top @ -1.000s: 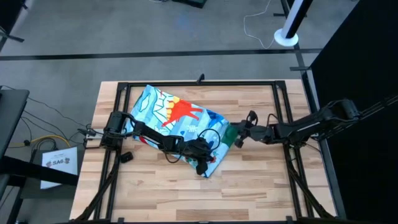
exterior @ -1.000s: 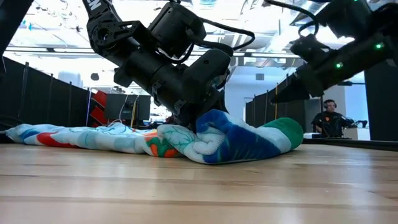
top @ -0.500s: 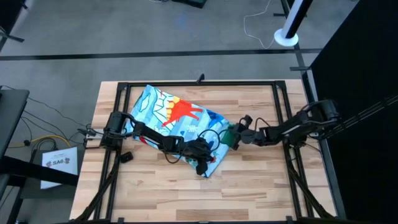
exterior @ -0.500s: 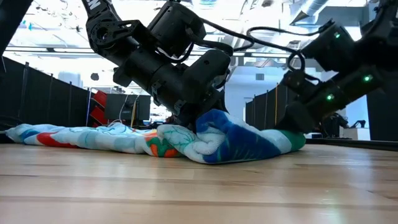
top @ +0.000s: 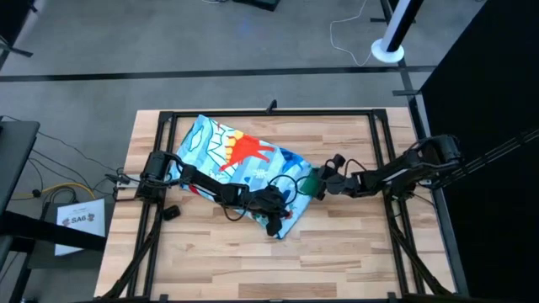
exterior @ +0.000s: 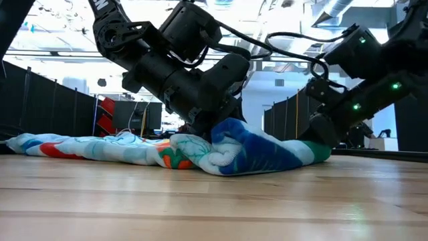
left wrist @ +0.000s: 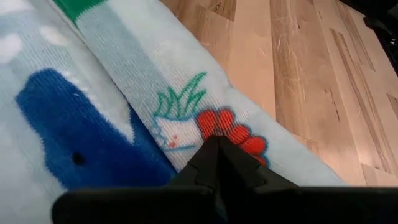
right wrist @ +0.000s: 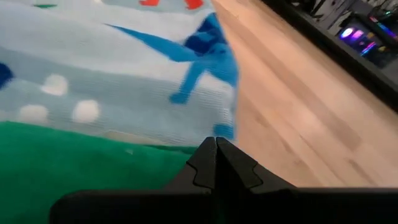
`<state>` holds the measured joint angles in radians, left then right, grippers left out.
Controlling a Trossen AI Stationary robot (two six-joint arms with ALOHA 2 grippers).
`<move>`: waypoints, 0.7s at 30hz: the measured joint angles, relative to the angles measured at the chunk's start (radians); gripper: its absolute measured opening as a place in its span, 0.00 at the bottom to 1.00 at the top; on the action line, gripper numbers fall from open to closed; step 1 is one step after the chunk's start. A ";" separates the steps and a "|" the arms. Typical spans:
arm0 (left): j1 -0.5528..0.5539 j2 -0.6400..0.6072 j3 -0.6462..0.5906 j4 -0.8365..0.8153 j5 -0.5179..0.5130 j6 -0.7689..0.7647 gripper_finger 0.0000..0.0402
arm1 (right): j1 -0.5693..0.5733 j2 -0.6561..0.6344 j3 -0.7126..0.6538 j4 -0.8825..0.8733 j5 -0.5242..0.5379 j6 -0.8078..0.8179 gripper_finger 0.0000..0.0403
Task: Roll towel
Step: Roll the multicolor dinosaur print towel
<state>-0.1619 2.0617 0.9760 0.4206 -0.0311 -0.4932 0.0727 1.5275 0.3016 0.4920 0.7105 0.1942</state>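
1. The only readable writing is "SA6" on a white sheet (top: 80, 220) lying on the floor off the table's left edge, at about 8 o'clock in the high view.
2. The towel (top: 240, 164) is soft terry, light blue with white, red and orange motifs, dark blue patches and a green border. It lies on the wooden table (top: 337, 252), spread flat toward 10 o'clock and bunched into a thick fold near the centre; the green end (exterior: 314, 148) forms the fold's rightmost bulge in the low view.
3. The left gripper (top: 274, 220) sits on the bunched part at about 6 o'clock of the cloth. Its wrist view shows the fingertips (left wrist: 217, 155) pressed together on the fabric beside a red motif, pinching the towel.
4. The right gripper (top: 318, 183) is at the green edge, about 3 o'clock of the cloth. Its fingertips (right wrist: 214, 155) meet tip to tip against the green band; whether cloth is caught between them I cannot tell.
5. Against half a second ago, little differs: the right gripper has edged slightly outward and the green end sits marginally flatter. A second ago it hung clear above the towel.
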 joint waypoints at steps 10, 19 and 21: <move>-0.001 0.000 0.000 -0.001 -0.007 0.006 0.00 | 0.087 -0.124 -0.002 0.047 -0.097 0.019 0.00; -0.001 0.000 0.000 0.001 -0.020 0.009 0.00 | 0.164 0.023 0.000 0.258 -0.100 0.041 0.00; -0.001 0.000 0.000 0.001 -0.022 0.015 0.00 | 0.155 0.075 0.000 0.279 -0.100 0.069 0.00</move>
<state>-0.1631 2.0617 0.9756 0.4214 -0.0532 -0.4780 0.2275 1.6021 0.3019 0.7713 0.6100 0.2635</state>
